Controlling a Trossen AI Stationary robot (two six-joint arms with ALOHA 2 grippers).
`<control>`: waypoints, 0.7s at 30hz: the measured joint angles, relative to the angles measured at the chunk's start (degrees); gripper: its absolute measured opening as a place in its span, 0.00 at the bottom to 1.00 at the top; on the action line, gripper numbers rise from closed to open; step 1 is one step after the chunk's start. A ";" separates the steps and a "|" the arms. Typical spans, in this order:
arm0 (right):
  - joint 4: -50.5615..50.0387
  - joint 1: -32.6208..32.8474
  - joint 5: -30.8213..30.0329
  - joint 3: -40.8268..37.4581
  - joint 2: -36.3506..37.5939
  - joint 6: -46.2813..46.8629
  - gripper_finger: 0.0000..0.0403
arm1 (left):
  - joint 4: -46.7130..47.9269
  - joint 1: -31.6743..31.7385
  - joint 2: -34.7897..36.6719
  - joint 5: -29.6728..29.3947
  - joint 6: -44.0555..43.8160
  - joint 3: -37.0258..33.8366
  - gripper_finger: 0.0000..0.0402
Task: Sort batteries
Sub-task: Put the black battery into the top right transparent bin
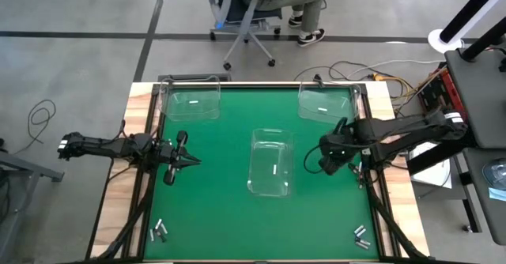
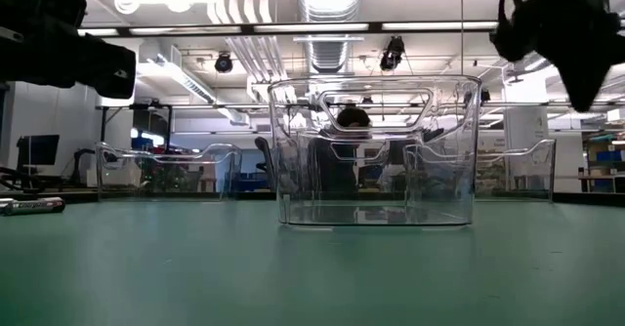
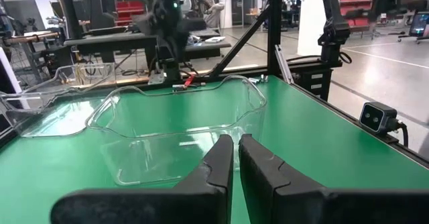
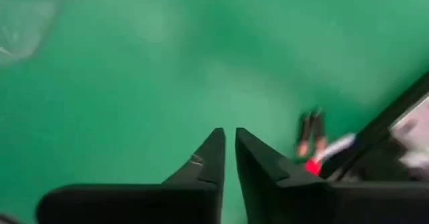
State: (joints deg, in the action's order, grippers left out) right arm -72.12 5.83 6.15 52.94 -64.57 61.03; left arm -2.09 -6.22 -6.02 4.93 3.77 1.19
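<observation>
Between picks, both end effectors, left (image 1: 192, 162) and right (image 1: 328, 167), hover closed and empty over the green bench (image 1: 221, 216); next, descend on the tiny silvery cylindrical batteries (image 1: 361, 236) near-right.

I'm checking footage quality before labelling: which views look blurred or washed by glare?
Right wrist view: green mat and the batteries beyond the right gripper are smeared. Low view: ceiling lights reflect off the clear centre bin. Left wrist and high views read sharp.
</observation>
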 joint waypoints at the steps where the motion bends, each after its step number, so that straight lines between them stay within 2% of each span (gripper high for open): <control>1: -0.17 -0.19 1.52 -1.09 -1.04 1.20 0.13 | 0.02 0.00 0.00 0.00 0.00 0.01 0.02; 5: -0.03 -1.71 3.79 -6.14 -4.20 5.38 0.28 | 0.02 0.00 0.00 0.00 0.00 0.00 0.02; 9: 1.72 -3.73 7.36 -9.76 -6.88 1.72 0.36 | 0.00 0.00 0.00 0.00 0.00 0.01 0.02; 16: 2.35 -7.92 8.44 -12.14 -13.23 -9.13 0.36 | 0.00 0.00 0.00 0.00 -0.01 0.00 0.02; 21: 2.79 -13.86 8.43 -12.45 -17.83 -20.38 0.34 | 0.00 0.00 0.00 0.00 0.00 0.02 0.02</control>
State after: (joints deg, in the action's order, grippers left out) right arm -69.33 -8.04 14.58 40.49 -82.40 40.65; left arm -2.09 -6.22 -6.02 4.93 3.77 1.21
